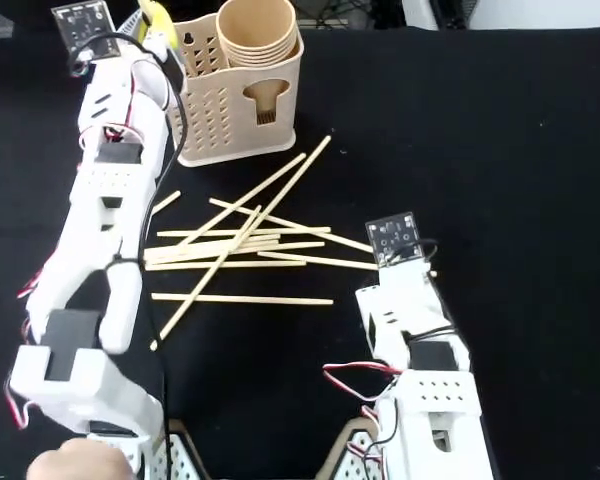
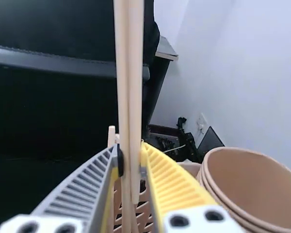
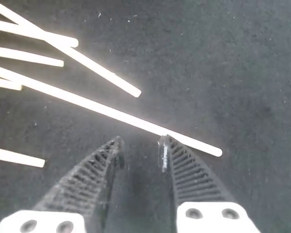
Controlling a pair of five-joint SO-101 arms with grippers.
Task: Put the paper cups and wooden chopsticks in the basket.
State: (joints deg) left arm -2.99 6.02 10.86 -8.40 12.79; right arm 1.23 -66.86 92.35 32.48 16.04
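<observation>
1. Left end effector (image 2: 129, 150) is clamped on a pair of wooden chopsticks (image 2: 128, 73), held upright. We judge that's so they drop end-first into a narrow slot.
2. It sits at the basket (image 1: 212, 110), over the compartment just beside the one holding the paper cups (image 1: 258, 32). In the left wrist view the cup rims are right next to the fingers.
3. The cups are stacked and nested in the basket already, so that half looks done.
4. Right end effector (image 3: 140, 145) is open and gripping nothing, low over the table (image 1: 500, 150).
5. One long chopstick (image 3: 102, 109) lies across just ahead of its tips. Its shaft touches, or almost touches, one fingertip; we can't tell which.
6. The remaining loose chopsticks (image 1: 242, 248) lie crossed in a pile on the table, between the basket and the right arm, with some tips right by the basket.
7. Our read: the left arm is at the release step and the right is lined up for the next pick. Many sticks remain.
</observation>
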